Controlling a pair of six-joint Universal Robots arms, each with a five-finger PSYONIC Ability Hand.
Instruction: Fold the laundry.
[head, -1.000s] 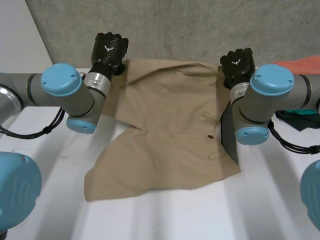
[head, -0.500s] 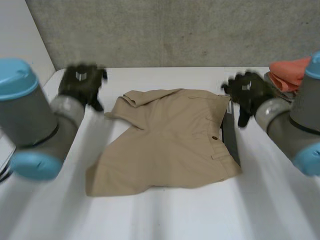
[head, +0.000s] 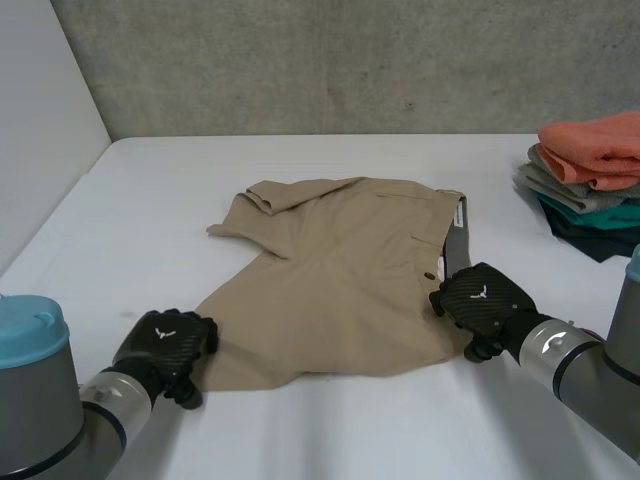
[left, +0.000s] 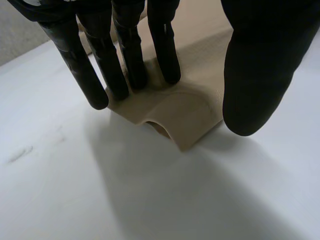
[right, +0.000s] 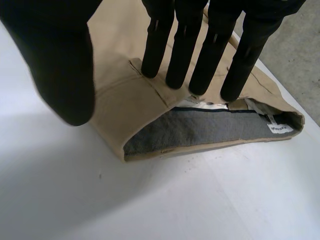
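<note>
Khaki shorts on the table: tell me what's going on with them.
The robot is folding the khaki shorts, which lie spread on the white table. Its left hand rests straight fingers on the near leg corner. Its right hand sets straight fingertips beside the open waistband. Neither pinches the cloth. A stack of folded clothes sits to the robot's right.

Plain khaki-tan cotton shorts (head: 340, 280) show a dark grey waistband lining (right: 200, 131) and a small white label (right: 280, 128); the flat tabletop (head: 330, 430) is white, the stack of folded clothes (head: 592, 150) coral, grey, teal and black, and the concrete wall (head: 330, 60) mottled grey.
</note>
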